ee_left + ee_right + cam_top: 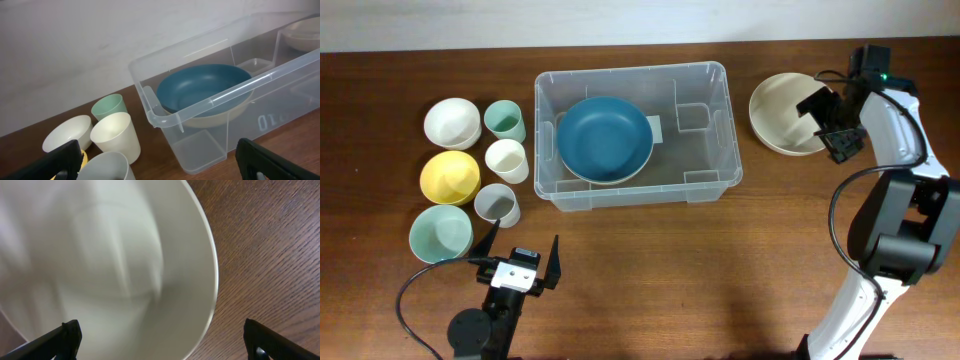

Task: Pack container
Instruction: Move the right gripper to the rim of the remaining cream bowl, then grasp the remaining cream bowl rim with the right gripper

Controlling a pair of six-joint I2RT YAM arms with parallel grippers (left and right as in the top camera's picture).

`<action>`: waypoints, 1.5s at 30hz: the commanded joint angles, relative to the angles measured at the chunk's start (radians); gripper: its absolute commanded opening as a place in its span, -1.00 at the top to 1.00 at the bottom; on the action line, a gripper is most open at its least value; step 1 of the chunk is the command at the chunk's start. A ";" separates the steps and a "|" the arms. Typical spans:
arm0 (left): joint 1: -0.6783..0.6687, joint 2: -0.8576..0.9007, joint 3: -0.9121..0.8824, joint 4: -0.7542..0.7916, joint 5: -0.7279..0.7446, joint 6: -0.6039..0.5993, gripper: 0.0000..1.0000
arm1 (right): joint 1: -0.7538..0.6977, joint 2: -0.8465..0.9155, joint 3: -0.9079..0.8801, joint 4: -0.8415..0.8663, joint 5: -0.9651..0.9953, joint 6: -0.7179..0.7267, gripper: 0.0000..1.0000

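Right now the container [705,150] sits on the desk [720,270] at the middle of its far half, long side running left to right. In it, toward its left end, lies a blue bowl [605,137], nested in a cream bowl [220,115] whose pale rim shows under it. The right part of the container holds nothing I can see but its own moulded ribs.

Left of the container, six pieces stand on the desk in two columns. The outer column is a white bowl [452,122], a yellow bowl [450,176] and a pale green bowl [441,233]. The inner one is a green cup [505,121], a white cup [506,160] and a grey cup [497,204]. All are upright and I see nothing in them.

My left tool [520,250] is raised at the near edge, in front of the cups, its fingers spread wide and gripping nothing. It faces the container's left corner.

My right tool [830,122] hangs over the right rim of an off-white bowl [782,112], which stands on the desk just right of the container. Its fingers are fully apart and hold nothing. My wrist view of that bowl is blurred, so I cannot tell whether a finger touches it.
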 commanded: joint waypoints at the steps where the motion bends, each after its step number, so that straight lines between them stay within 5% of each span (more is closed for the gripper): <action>1: 0.007 -0.003 -0.007 0.000 0.015 -0.011 -1.00 | 0.006 0.035 -0.005 0.002 0.002 0.001 -0.98; 24: 0.007 -0.003 -0.007 0.000 0.015 -0.011 -1.00 | 0.006 0.073 -0.005 0.032 0.002 0.000 -1.00; 37: 0.007 -0.003 -0.007 0.000 0.015 -0.011 -0.99 | 0.006 0.073 -0.005 0.040 0.002 0.000 0.55; 42: 0.007 -0.003 -0.007 0.000 0.015 -0.011 -0.99 | 0.006 0.073 -0.005 0.040 0.002 0.001 0.64; 45: 0.007 -0.003 -0.007 0.000 0.015 -0.011 -0.99 | 0.006 0.074 -0.005 0.040 0.002 0.000 0.53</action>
